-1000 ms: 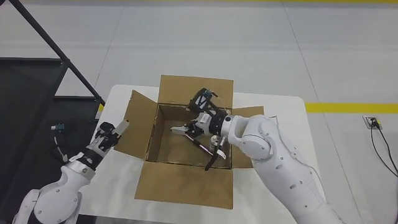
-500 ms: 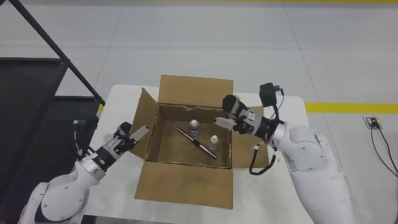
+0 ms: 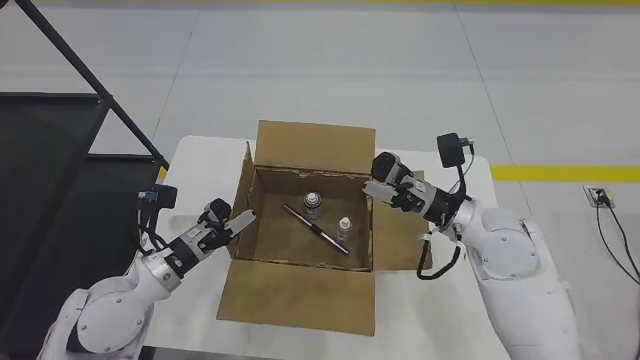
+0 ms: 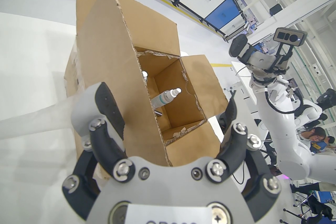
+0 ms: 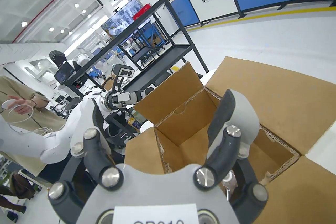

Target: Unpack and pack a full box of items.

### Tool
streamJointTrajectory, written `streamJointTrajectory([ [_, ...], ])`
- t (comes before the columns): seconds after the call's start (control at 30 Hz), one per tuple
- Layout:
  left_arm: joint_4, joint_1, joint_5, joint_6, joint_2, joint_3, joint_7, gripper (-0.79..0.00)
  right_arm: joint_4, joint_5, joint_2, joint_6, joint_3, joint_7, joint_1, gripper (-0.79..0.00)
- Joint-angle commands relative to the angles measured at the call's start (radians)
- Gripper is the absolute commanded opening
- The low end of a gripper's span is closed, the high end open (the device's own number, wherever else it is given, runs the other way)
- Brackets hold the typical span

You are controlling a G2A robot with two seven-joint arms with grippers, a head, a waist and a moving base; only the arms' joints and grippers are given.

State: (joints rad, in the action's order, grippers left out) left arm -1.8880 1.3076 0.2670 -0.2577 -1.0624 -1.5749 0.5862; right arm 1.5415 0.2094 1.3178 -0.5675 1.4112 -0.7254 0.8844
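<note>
Open cardboard box [image 3: 285, 182] mid-table, mouth reachable from straight above. On its floor: dark rod [image 3: 315, 228] lying diagonally across the middle, small bottle [image 3: 312, 200] toward 12 o'clock, second bottle [image 3: 344, 228] toward 3 o'clock; room for fingers on the floor at 8 o'clock. Far flap [image 3: 315, 145] folded outward at 12 o'clock, leaving that side open. Side flap [image 3: 243, 195] at 9 o'clock raised steeply, left gripper [image 3: 232, 215] with fingers spread at its outer edge. Near flap [image 3: 298, 300] at 6 o'clock folded flat outward, low way in. Right gripper [image 3: 378, 180], fingers apart, over the rim at 2 o'clock. Room on the table [image 3: 200, 165] at 10 o'clock.
</note>
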Motion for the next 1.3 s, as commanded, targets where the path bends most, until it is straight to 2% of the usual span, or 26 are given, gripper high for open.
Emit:
streamJointTrajectory([
  [0.0, -0.003, -0.004, 0.017, -0.01, 0.0, 0.011, 0.001, 0.0, -0.011, -0.067, -0.004, 0.055, 0.023, -0.008, 0.001, 0.0],
  [0.13, 0.001, -0.033, 0.035, -0.024, 0.0, 0.05, 0.034, 0.0, -0.023, -0.189, -0.026, 0.199, 0.11, -0.148, 0.004, 0.0],
  [0.27, 0.022, -0.065, 0.055, -0.033, 0.0, 0.09, 0.063, 0.0, -0.015, -0.288, -0.051, 0.298, 0.222, -0.259, 0.034, 0.0],
  [0.37, 0.04, -0.084, 0.065, -0.035, -0.001, 0.113, 0.074, 0.0, -0.028, -0.295, -0.07, 0.406, 0.284, -0.337, 0.043, 0.0],
  [0.63, 0.085, -0.124, 0.07, -0.031, -0.003, 0.155, 0.084, 0.0, -0.145, -0.246, -0.102, 0.588, 0.28, -0.494, 0.004, 0.0],
  [0.73, 0.096, -0.136, 0.068, -0.028, -0.004, 0.17, 0.086, 0.0, -0.209, -0.231, -0.108, 0.608, 0.25, -0.519, -0.029, 0.0],
  [0.93, 0.119, -0.156, 0.069, -0.025, -0.005, 0.195, 0.095, 0.0, -0.289, -0.268, -0.112, 0.577, 0.195, -0.561, -0.078, 0.0],
  [1.27, 0.142, -0.173, 0.063, -0.024, -0.005, 0.214, 0.098, 0.0, -0.292, -0.455, -0.113, 0.481, 0.14, -0.629, -0.109, 0.0],
])
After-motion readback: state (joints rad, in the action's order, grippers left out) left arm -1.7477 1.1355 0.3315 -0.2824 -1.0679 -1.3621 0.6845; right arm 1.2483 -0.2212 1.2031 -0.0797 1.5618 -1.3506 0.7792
